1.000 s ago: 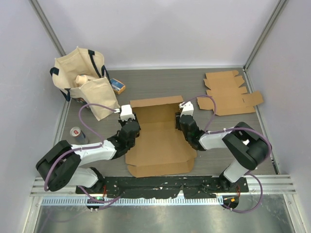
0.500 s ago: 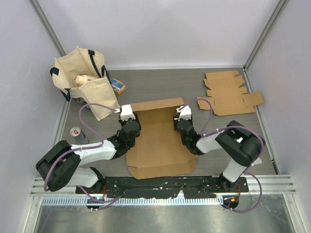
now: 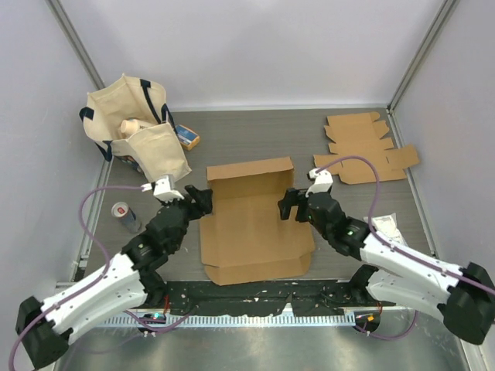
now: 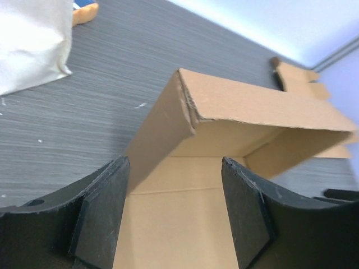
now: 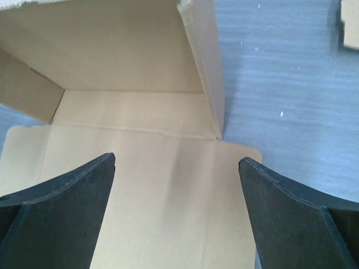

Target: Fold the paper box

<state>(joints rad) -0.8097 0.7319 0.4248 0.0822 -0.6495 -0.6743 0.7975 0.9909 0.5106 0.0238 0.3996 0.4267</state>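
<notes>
Both released, empty: your left gripper [image 3: 199, 198] and right gripper [image 3: 288, 205] flank the paper box [image 3: 251, 228]; all three views show its rear walls upright.

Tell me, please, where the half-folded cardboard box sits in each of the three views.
Top external: the cardboard box lies at mid-table.
Left wrist: the cardboard box fills the centre and right.
Right wrist: the cardboard box covers the left and centre.
Shared landmark: its raised rear wall, at the box's far end in every view.
</notes>
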